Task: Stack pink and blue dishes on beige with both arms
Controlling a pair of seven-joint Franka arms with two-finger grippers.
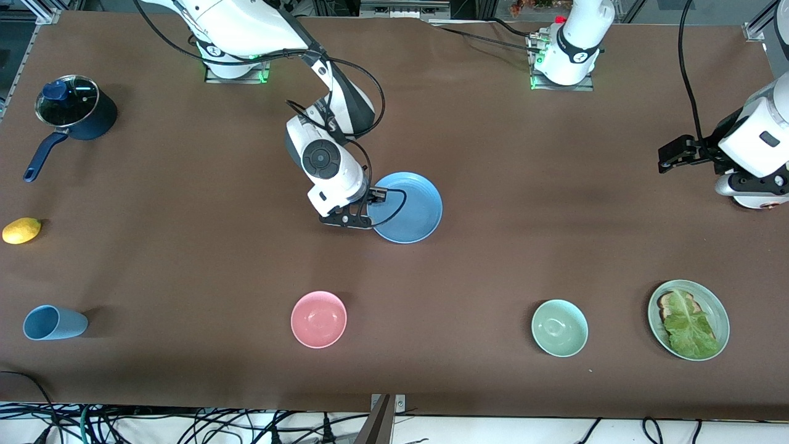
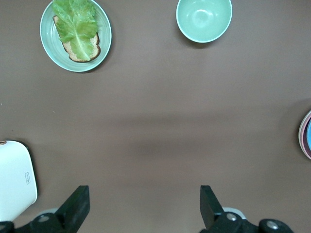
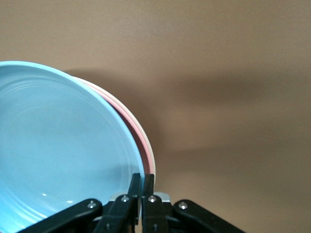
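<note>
The blue plate point(image 1: 410, 206) lies mid-table on top of the pink plate point(image 3: 142, 141), of which only a thin rim shows in the right wrist view. The beige plate's rim can be made out under the pink plate, at the bottom of the stack. My right gripper point(image 1: 368, 214) is at the stack's edge toward the right arm's end, shut on the blue plate's point(image 3: 58, 145) rim, one finger inside and one outside point(image 3: 143, 178). My left gripper point(image 1: 669, 157) waits open over bare table at the left arm's end, its fingers wide apart point(image 2: 143, 194). The stack's edge point(image 2: 307, 135) shows in the left wrist view.
Nearer the camera stand a pink bowl point(image 1: 318, 319), a green bowl point(image 1: 559, 328), a green plate with lettuce point(image 1: 715, 302) and a tipped blue cup point(image 1: 52, 322). A lemon point(image 1: 21, 230) and a lidded pot point(image 1: 74, 111) are at the right arm's end.
</note>
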